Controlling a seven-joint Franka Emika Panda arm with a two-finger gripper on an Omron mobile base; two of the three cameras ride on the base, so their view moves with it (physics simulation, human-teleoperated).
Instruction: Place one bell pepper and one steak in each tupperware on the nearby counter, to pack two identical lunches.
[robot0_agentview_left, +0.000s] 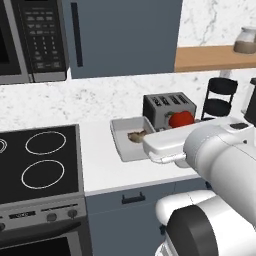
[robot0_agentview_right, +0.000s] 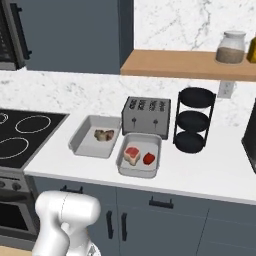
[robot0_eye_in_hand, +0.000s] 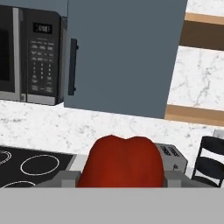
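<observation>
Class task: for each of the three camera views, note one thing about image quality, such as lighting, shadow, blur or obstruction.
Left base view: flat, even light; the white arm blocks much of the counter. Right base view: soft, faint shadows beneath the black tiered rack; edges slightly blurred. Hand view: the red bell pepper looms close between the jaws, a smooth mass without surface detail.

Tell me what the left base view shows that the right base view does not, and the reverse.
Left base view: a raised bell pepper in the air before the toaster. Right base view: a second tupperware holding a reddish steak and a packed bell pepper. Both: the toaster, the stovetop, a black rack, and the first tupperware holding a brown steak.
</observation>
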